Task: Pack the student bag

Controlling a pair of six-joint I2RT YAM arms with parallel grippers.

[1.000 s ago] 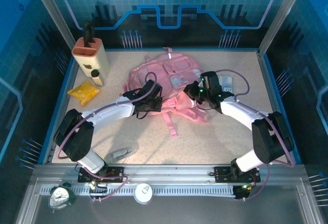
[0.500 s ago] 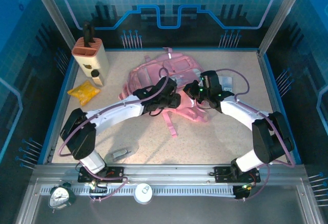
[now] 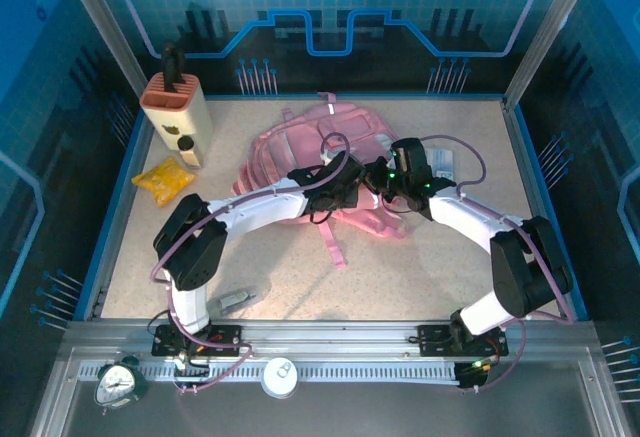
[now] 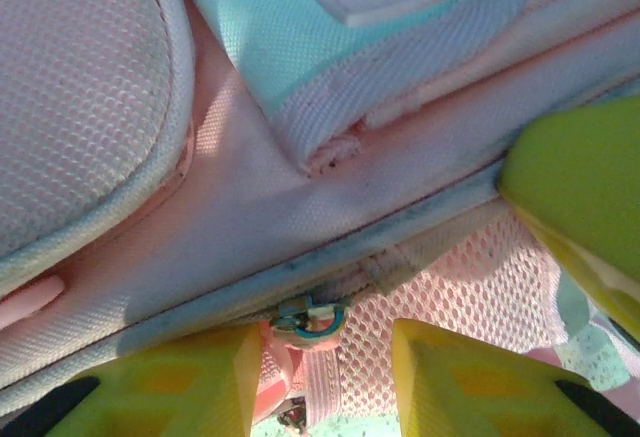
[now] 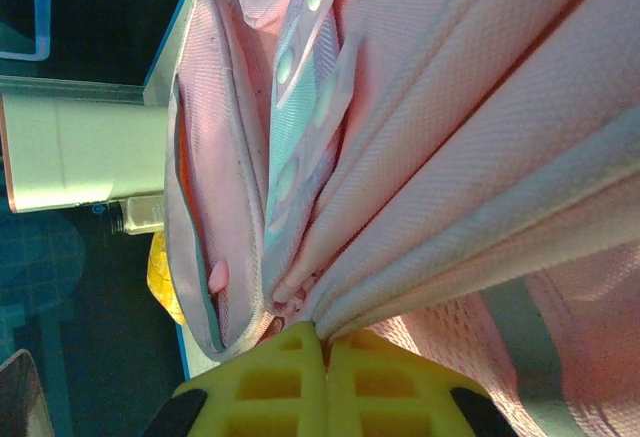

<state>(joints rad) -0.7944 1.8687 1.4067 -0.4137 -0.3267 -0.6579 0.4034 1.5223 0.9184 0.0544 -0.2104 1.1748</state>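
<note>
— Location of the student bag [image 3: 290, 147]?
— It lay at frame centre in the top view.
— Grippers?
— The right gripper [image 5: 325, 352] was clamped on its fabric. The left gripper [image 4: 325, 382] stood part open, straddling a zip pull [image 4: 308, 317] and holding nothing.

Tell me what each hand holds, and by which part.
Right hand pinches a fabric fold of the student bag. Left hand is open, flanking the zip pull, holding nothing.

Cloth of student bag [image 3: 290, 147]: pink weave, matt, w/ coarse open mesh panel [image 4: 460, 277]. Zip pull [image 4: 310, 319]: small shiny metal ring. Left gripper [image 4: 325, 357] & right gripper [image 5: 325, 342]: yellow matt moulded plastic. Tabletop [image 3: 420, 277]: speckled, matt. Yellow packet [image 3: 165, 179]: glossy film.
</note>
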